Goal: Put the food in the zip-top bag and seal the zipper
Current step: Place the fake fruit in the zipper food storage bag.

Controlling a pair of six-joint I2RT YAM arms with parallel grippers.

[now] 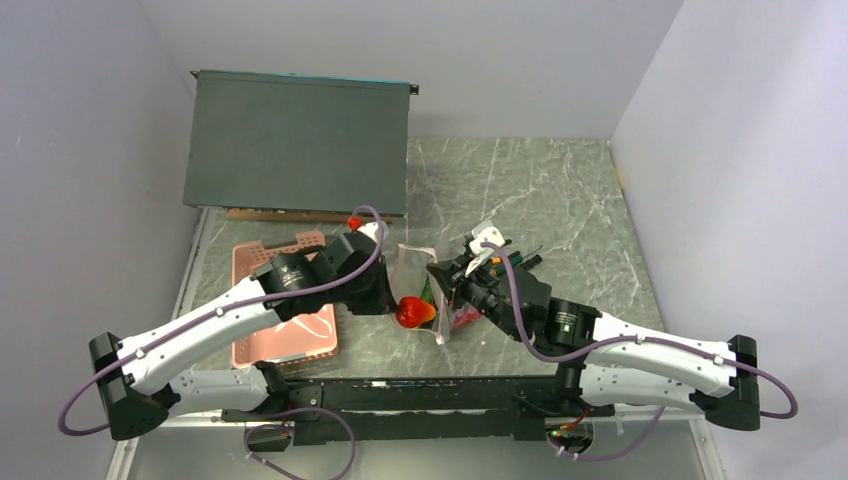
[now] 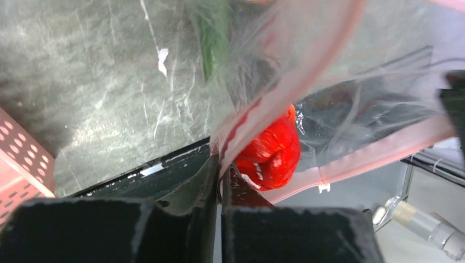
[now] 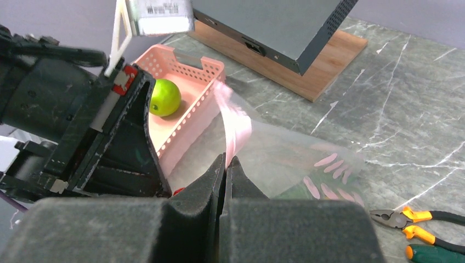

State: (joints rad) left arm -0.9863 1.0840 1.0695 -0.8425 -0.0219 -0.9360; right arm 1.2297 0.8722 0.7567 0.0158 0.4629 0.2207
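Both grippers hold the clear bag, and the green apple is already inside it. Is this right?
Not quite. The green apple is not inside the bag; it lies in the pink basket, as the right wrist view shows. The left gripper and right gripper do hold the bag.

White arm links (image 1: 190, 335), black joints (image 1: 295, 272), purple cables (image 1: 790, 395), seemingly foam-padded black fingers (image 3: 192, 216)

Basket (image 1: 300, 342) with apple (image 3: 164, 97) inside left of bag (image 1: 412, 268), pliers (image 3: 408, 217) right of bag, box (image 1: 295, 140) behind basket.
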